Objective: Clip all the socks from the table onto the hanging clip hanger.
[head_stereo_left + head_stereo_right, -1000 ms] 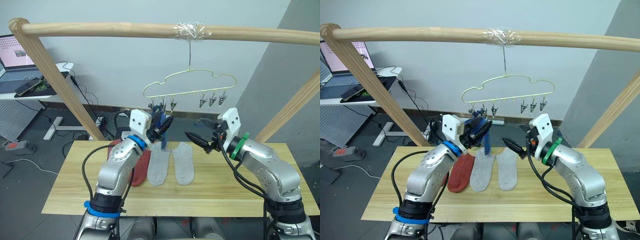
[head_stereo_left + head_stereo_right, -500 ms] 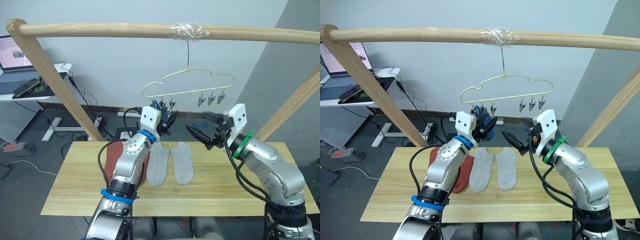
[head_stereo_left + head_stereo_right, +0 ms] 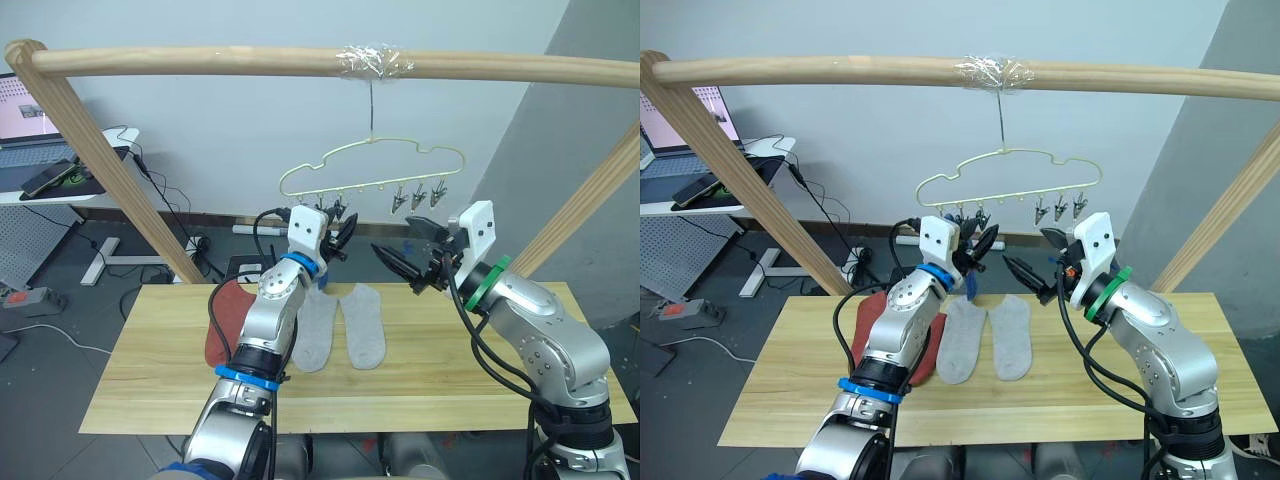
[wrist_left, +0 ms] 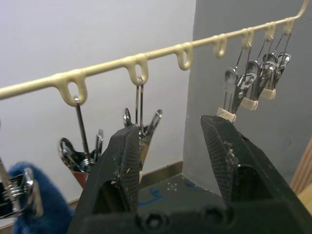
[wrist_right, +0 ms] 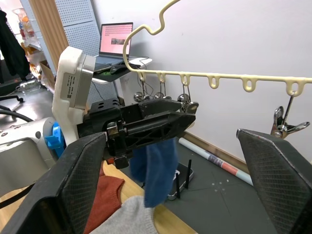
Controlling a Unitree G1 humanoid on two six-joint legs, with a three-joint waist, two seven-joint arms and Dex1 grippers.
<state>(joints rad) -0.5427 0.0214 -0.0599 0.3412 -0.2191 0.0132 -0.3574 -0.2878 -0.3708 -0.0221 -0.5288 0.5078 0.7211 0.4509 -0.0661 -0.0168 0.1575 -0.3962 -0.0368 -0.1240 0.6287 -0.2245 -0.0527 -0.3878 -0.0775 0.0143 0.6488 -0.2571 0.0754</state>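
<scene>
The pale-yellow clip hanger (image 3: 360,187) hangs from the pole. A blue sock (image 3: 969,285) dangles at its left clips, above the table (image 3: 450,380). My left gripper (image 3: 344,230) is raised to those clips and open; one metal clip (image 4: 141,124) hangs by its fingers, and the blue sock (image 4: 29,209) sits off to one side of them. My right gripper (image 3: 400,246) hovers wide open just right of the left one, holding nothing. Two light grey socks (image 3: 318,330) (image 3: 364,325) and two rust-red socks (image 3: 225,322) lie flat on the table.
Three empty clips (image 3: 418,195) hang at the hanger's right end. A round wooden pole frame (image 3: 200,58) spans overhead, with slanted legs on both sides. A desk with a laptop (image 3: 30,150) stands at the back left.
My left gripper has moved sideways at the hanger's left clips and dipped slightly. The right gripper has lifted slightly.
</scene>
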